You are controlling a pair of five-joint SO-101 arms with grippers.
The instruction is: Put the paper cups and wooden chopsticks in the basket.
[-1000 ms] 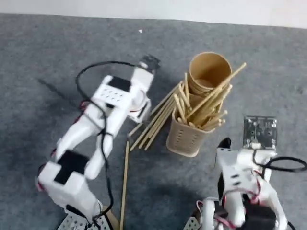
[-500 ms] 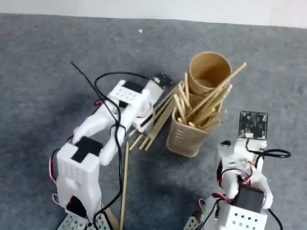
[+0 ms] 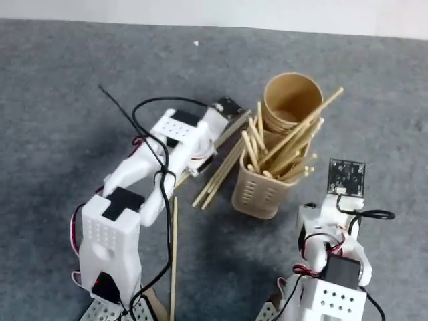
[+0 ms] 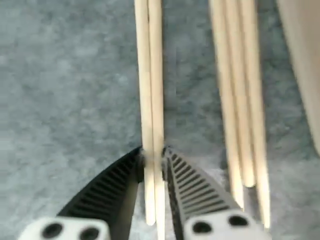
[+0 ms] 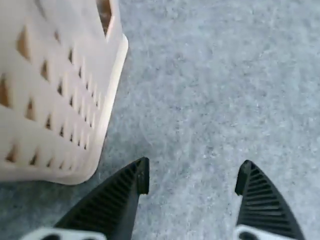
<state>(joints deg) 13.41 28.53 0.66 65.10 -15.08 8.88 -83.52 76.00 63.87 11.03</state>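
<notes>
Wooden chopsticks (image 4: 150,75) tight in left hand (image 4: 152,156), long axis straight out ahead.

Pale yellow wooden chopsticks (image 4: 150,90), a beige basket (image 3: 257,194) patterned with slots, tan paper cups (image 3: 284,93), mottled grey tabletop (image 3: 67,100); left tool (image 4: 152,154) and right tool (image 5: 194,169) black, ribbed.

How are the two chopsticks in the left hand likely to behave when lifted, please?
Probably stiff and light: the two chopsticks look thin, straight and wooden. Pinched near one end by the left hand, they may tilt downward. Side by side, one might slip free.
</notes>
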